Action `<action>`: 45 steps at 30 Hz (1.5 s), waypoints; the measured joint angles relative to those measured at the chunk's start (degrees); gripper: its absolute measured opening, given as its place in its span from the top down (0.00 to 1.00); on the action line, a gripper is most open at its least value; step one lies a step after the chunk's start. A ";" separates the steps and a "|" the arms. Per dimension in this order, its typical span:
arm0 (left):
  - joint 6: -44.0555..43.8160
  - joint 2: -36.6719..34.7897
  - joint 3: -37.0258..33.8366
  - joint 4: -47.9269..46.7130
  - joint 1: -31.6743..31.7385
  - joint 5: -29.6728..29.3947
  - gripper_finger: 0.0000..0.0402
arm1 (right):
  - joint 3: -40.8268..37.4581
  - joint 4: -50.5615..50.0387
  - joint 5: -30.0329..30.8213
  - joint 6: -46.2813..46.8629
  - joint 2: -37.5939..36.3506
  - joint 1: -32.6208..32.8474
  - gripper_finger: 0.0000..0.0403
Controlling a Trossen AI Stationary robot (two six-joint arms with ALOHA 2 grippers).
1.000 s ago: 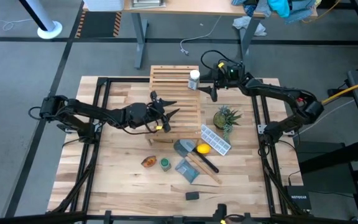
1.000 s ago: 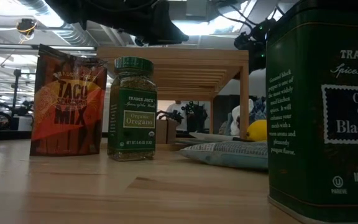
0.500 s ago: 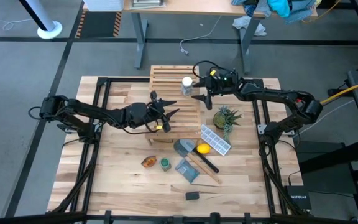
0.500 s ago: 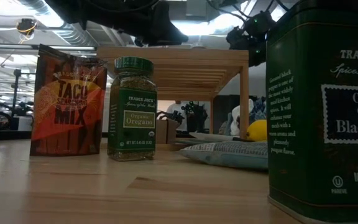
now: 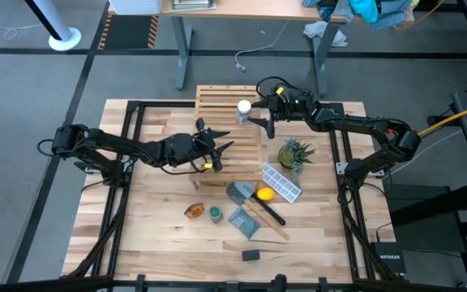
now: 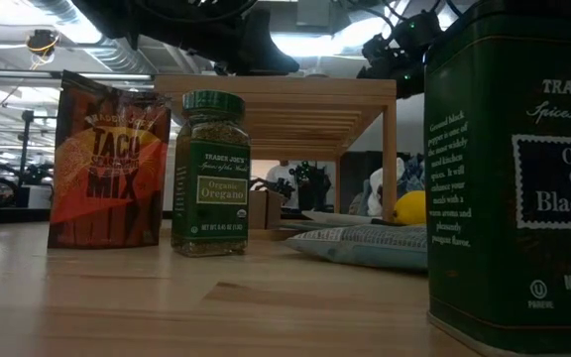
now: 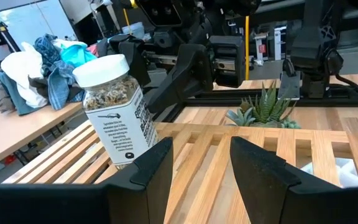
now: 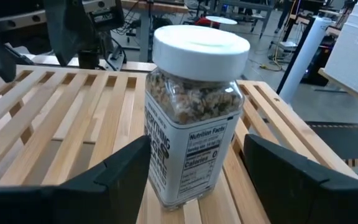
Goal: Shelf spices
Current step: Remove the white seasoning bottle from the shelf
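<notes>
White-capped bottle [image 5: 243,111] stands upright on the shelf [image 5: 217,122] near its far right corner. Right gripper [image 5: 259,120] sits just beside it, fingers part open and gripping it by its sides. Left gripper [image 5: 221,144], also part open, hangs over the shelf's near-left slats

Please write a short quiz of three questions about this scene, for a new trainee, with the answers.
1. True or false: the white-capped bottle stands upright on the shelf.
2. Which gripper is nearest that bottle?
3. Multiple choice: the green-lidded jar is A) on the shelf, B) on the table, C) in a gripper.

Key:
1. True.
2. The right gripper, part open, fingers gripping either side of the bottle.
3. B.
</notes>
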 joint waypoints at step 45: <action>3.40 0.00 0.00 0.20 0.09 -0.03 0.61 | 0.02 3.13 2.82 3.45 0.26 0.74 0.34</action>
